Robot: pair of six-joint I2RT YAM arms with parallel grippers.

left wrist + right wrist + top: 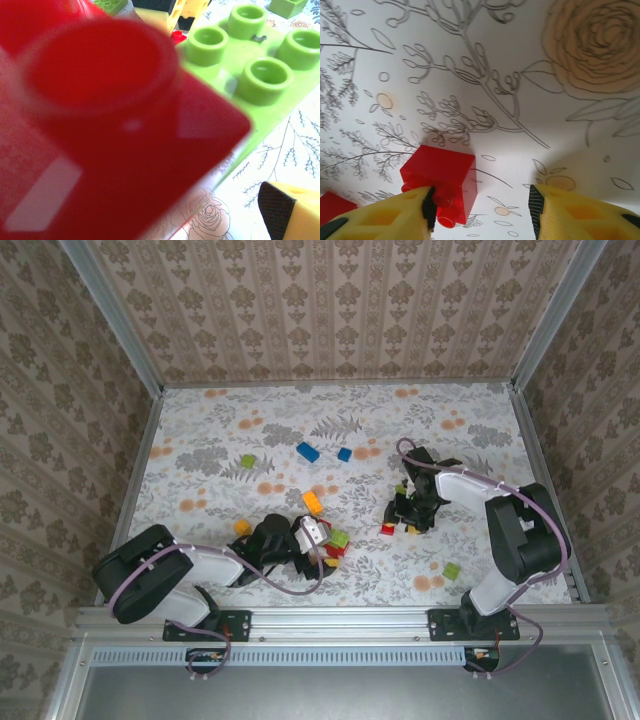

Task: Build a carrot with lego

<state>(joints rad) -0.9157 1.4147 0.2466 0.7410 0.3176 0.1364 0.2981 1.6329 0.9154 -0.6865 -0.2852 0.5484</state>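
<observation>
Over a cluster of lego stands my left gripper (320, 539), next to a green brick (340, 537), a red brick (335, 550) and a yellow one (330, 562). In the left wrist view the red brick (115, 135) is blurred and very close, hiding the left finger. The green brick (250, 55) lies behind it, and the right finger (292, 212) stands apart from both. My right gripper (482, 210) is open low over the table, a small red brick (442, 175) touching its left finger (405, 212). In the top view that gripper (408, 515) is by the red brick (387, 529).
Loose bricks lie about: two blue (307, 451) (344, 454), green (247, 461) (452, 570), orange (313, 502) (242, 527). Another red brick (332, 207) sits left of my right gripper. Patterned walls enclose the flowered table (220, 430).
</observation>
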